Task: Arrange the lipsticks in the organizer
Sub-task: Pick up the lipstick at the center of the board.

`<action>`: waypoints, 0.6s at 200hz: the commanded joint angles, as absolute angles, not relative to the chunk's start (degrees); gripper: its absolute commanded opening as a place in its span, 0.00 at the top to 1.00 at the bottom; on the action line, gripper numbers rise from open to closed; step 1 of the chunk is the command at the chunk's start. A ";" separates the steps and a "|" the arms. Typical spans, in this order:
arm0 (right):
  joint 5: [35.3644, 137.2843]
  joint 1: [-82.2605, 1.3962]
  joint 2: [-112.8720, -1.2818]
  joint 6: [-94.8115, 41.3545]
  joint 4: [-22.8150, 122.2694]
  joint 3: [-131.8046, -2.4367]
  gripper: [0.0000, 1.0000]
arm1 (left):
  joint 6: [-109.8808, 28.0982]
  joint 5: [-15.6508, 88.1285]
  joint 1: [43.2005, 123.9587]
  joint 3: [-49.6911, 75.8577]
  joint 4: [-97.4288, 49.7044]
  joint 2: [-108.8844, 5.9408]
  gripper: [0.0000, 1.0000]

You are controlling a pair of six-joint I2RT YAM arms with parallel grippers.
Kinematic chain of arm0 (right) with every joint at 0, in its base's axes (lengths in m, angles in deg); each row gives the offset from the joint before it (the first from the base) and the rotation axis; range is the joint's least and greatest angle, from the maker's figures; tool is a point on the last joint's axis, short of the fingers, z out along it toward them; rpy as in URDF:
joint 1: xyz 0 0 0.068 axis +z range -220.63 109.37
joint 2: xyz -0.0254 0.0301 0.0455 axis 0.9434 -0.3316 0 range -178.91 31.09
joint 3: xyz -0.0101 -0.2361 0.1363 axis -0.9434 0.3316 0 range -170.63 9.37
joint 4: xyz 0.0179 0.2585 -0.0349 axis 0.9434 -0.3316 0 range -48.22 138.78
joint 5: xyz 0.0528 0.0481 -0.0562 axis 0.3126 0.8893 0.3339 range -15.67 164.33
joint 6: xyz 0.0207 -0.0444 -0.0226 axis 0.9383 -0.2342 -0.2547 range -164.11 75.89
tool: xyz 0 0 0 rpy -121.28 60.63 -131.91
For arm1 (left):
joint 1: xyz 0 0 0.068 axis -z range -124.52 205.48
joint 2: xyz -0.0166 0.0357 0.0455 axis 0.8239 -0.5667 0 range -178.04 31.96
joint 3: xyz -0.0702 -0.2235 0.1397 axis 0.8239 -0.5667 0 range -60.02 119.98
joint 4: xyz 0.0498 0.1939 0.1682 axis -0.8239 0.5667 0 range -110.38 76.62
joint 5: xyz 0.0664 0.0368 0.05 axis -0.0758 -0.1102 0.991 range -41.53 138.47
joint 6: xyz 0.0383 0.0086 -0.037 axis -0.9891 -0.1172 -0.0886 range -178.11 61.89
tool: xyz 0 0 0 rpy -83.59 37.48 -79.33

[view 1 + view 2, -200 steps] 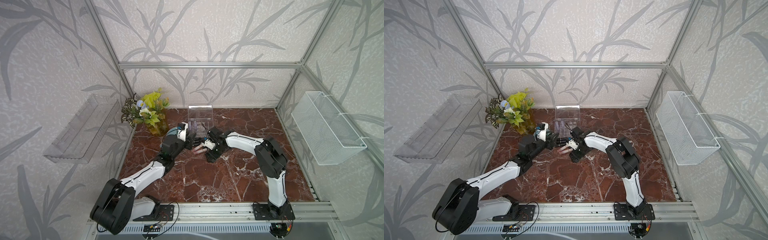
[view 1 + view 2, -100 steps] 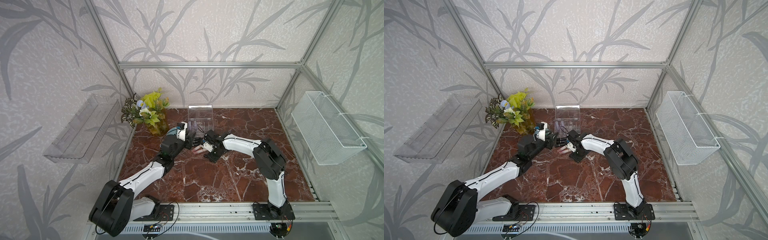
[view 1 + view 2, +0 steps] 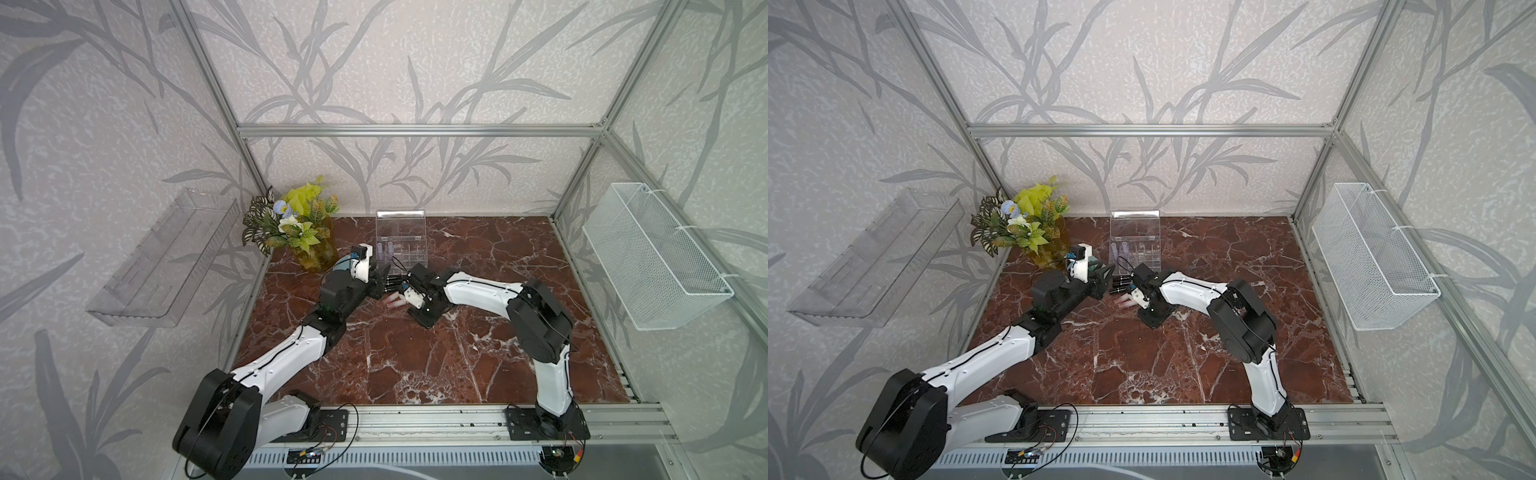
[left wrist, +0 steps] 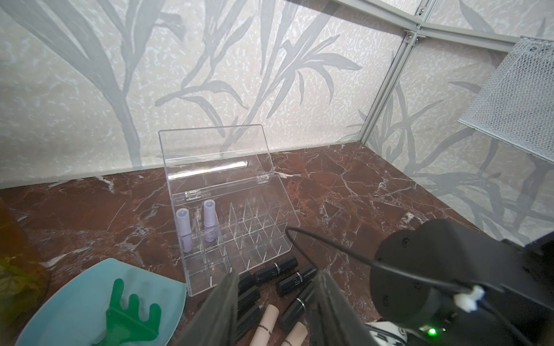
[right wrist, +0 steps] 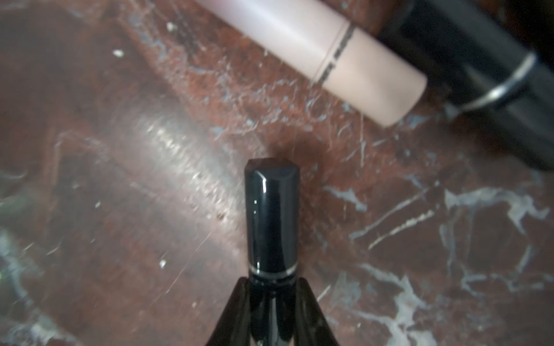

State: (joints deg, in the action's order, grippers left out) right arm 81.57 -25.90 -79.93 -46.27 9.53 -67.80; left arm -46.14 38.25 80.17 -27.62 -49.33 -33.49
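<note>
The clear organizer point(image 4: 233, 227) stands at the back with its lid up, also seen in both top views point(image 3: 401, 245) point(image 3: 1136, 245). Two lavender lipsticks point(image 4: 209, 220) stand in its compartments at one end. Several black lipsticks point(image 4: 275, 269) and two pale pink ones point(image 4: 265, 325) lie loose on the marble in front of it. My left gripper point(image 4: 275, 299) hangs open over this pile point(image 3: 380, 282). My right gripper point(image 5: 272, 284) is shut on a black lipstick point(image 5: 272, 215), just above the marble beside a pink one point(image 5: 314, 51). It faces the left gripper across the pile point(image 3: 400, 286).
A teal plate point(image 4: 75, 299) with a green toy rake point(image 4: 129, 314) lies next to the organizer. A vase of artificial plants point(image 3: 299, 232) stands at the back left. A wire basket point(image 3: 652, 257) hangs on the right wall and a clear shelf tray point(image 3: 162, 257) on the left wall.
My right gripper has moved a little left into the pile and shut on a black lipstick. My left gripper is still open and stays where it was.
</note>
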 commanded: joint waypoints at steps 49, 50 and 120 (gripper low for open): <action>114.58 -35.74 -49.18 -37.14 25.77 -51.59 0.89 | -32.66 22.60 78.95 -28.89 -48.19 -20.46 0.18; 114.93 -35.83 -48.90 -36.98 26.02 -51.39 0.89 | -32.29 22.40 78.90 -28.99 -48.39 -20.35 0.17; 130.17 -37.06 -38.13 -31.33 32.07 -47.91 0.86 | -14.83 6.51 78.52 -27.37 -61.16 -20.83 0.07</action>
State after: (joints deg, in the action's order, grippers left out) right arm 121.94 -36.79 -41.20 -34.33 27.35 -48.56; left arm -22.26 14.71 78.86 -29.43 -54.97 -19.94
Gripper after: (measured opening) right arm 0.229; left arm 0.928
